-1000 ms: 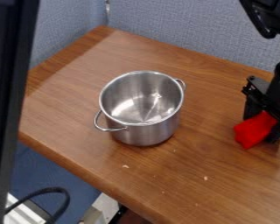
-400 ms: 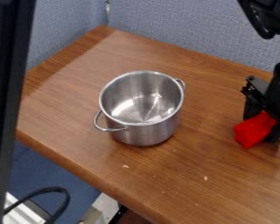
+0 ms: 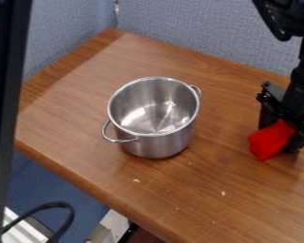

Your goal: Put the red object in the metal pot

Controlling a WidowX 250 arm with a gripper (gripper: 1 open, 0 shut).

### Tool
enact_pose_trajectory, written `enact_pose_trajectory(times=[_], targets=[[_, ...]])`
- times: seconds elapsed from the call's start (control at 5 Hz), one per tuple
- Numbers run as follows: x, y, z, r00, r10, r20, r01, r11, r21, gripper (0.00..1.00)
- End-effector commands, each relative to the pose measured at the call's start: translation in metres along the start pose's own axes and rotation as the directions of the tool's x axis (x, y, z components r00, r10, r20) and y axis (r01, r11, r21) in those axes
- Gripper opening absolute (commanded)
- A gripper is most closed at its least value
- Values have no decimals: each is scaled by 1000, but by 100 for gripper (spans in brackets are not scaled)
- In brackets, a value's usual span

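My gripper (image 3: 285, 121) is clamped shut on the red block (image 3: 274, 140), well right of the metal pot (image 3: 152, 116).

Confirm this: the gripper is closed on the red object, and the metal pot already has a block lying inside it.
Wrong on the pot. The camera view shows the metal pot empty. The gripper is indeed closed on the red object, at the table's right side.

Pincer (image 3: 289, 123) at right picture edge: arm above it cut off, jaw tips lost in black housing. Red object (image 3: 272, 142) beneath it, upper end hidden behind pincer, full length untellable. Table (image 3: 79, 104) cropped at right edge. Left: dark blurred upright, unidentifiable.
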State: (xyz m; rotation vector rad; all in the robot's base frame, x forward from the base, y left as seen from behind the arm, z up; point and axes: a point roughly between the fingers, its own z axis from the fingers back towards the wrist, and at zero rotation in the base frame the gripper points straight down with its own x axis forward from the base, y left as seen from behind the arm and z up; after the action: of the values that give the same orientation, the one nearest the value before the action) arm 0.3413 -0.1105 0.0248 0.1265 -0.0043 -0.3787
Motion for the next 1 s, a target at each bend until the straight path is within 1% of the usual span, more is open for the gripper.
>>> enact_pose_trajectory(times=[0.0, 0.4, 0.8], targets=[[-6, 12, 2, 1000, 24, -3, -24, 1000, 11, 0], [-11, 14, 5, 999, 34, 0, -34, 999, 7, 0], [-18, 18, 9, 999, 43, -5, -43, 999, 3, 0]])
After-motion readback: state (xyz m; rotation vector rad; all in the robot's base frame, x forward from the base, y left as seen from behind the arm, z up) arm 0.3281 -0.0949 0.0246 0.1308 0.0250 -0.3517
